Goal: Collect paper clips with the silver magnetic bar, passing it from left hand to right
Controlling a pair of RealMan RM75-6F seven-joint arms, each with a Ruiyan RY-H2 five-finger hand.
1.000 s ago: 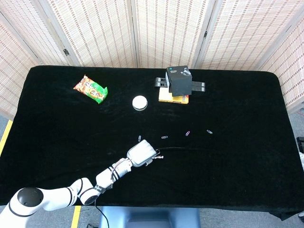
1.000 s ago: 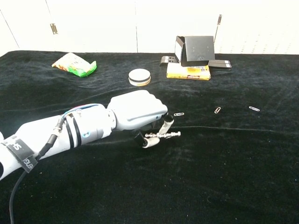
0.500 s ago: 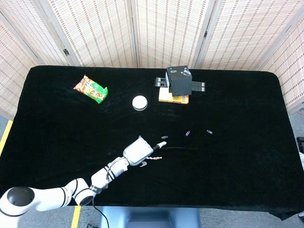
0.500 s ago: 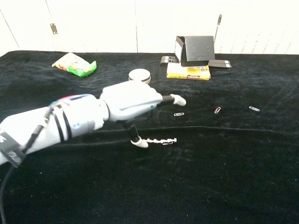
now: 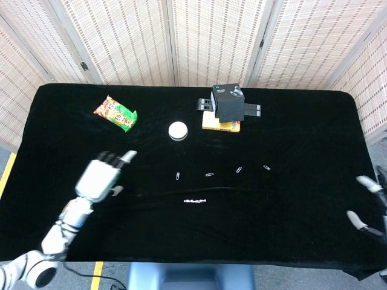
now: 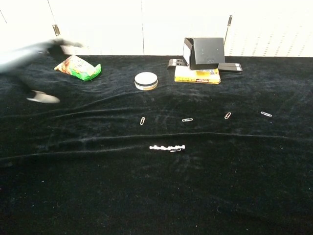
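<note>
The silver magnetic bar [image 5: 195, 200] lies alone on the black cloth, and in the chest view one paper clip clings to the underside of the bar [image 6: 167, 147]. Several loose paper clips lie in a row beyond it, one at the left end [image 5: 178, 176] [image 6: 142, 120] and one at the right end [image 5: 266, 167] [image 6: 266, 114]. My left hand [image 5: 101, 177] hovers well to the left of the bar, fingers spread, holding nothing; it is a blur in the chest view [image 6: 36, 54]. My right hand [image 5: 370, 204] shows at the far right edge, fingers apart and empty.
A green and orange snack bag [image 5: 115, 113] lies at the back left. A white round tin [image 5: 178, 130] sits behind the clips. A black box on a yellow box [image 5: 228, 104] stands at the back centre. Folding screens close off the far side.
My left hand let go of the bar, opened, and swung away to the left. The bar now lies on the cloth. My right hand has come into view at the right edge.
</note>
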